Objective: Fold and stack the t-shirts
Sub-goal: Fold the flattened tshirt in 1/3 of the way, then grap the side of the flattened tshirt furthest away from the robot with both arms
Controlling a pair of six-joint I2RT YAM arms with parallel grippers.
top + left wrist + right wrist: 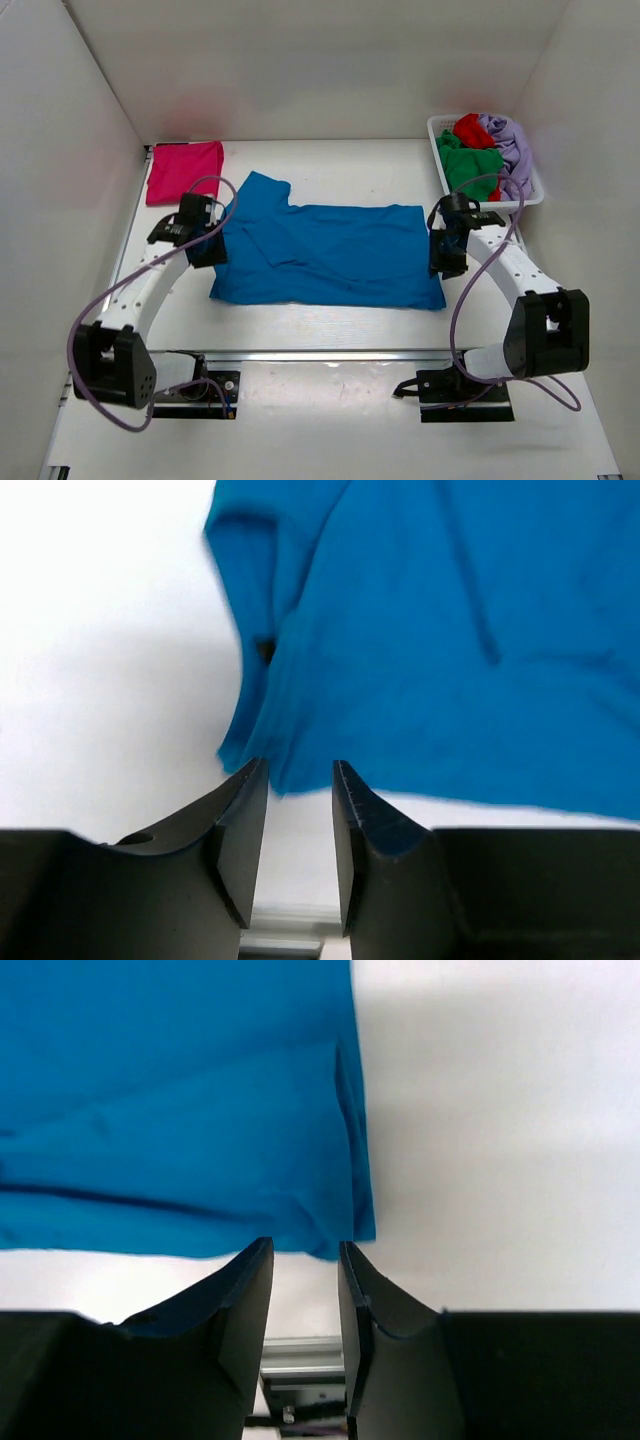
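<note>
Sitting beyond blue t-shirt (pixel 330 255) — pink t-shirt (pixel 184 170) (folded) left, basket (pixel 433 125) right.

left tool (pixel 300 766) — jaws slightly apart | right tool (pixel 306 1245) — jaws slightly apart

Bright, even light; overexposed table (pixel 100 660); blue t-shirt (pixel 430 630) edge softly blurred.

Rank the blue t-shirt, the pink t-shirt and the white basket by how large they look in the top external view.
1. blue t-shirt: clearly the largest, spread flat.
2. white basket: somewhat larger than the pink one.
3. pink t-shirt: smallest, folded.
The last two lie equally far back, so the comparison is fair.
</note>
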